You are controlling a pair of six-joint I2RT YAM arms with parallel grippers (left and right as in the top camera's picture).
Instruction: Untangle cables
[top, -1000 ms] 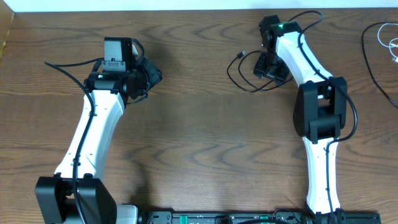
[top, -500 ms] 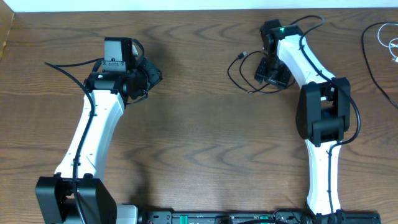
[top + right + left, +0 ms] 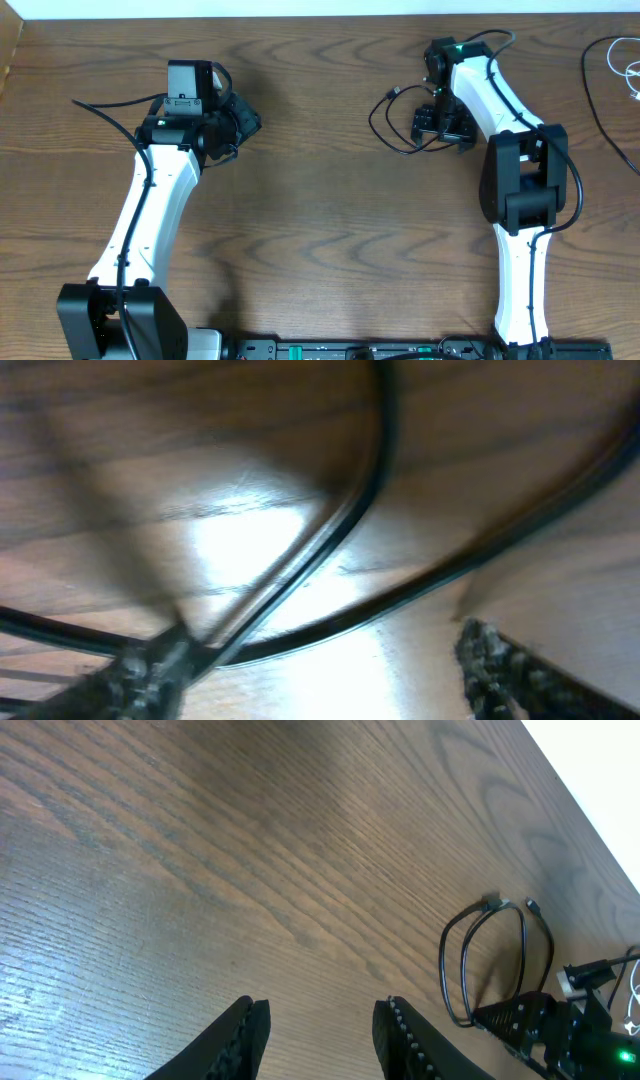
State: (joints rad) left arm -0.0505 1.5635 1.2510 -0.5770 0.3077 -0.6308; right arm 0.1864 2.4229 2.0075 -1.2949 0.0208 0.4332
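Observation:
A thin black cable [image 3: 383, 128] lies in loose loops on the wooden table [image 3: 320, 220], its small plug end [image 3: 395, 92] pointing up-right. My right gripper [image 3: 438, 124] is low over the loop's right side. In the right wrist view its jaws stand wide apart [image 3: 320, 680], and black cable strands [image 3: 340, 530] cross the table between and ahead of them, one running against the left finger [image 3: 140, 680]. Nothing is pinched. My left gripper [image 3: 246, 118] hovers far to the left, open and empty [image 3: 320, 1040]. The same black loop [image 3: 470, 960] appears in its view.
At the far right edge lie a white cable [image 3: 626, 62] and another thin black cable [image 3: 603, 112], apart from the loop. The table's back edge [image 3: 320, 14] meets a white wall. Thicker black wires run along both arms.
My right gripper has opened wider and shifted slightly toward the near right. The black loop has moved a little with it. The left arm has not moved.

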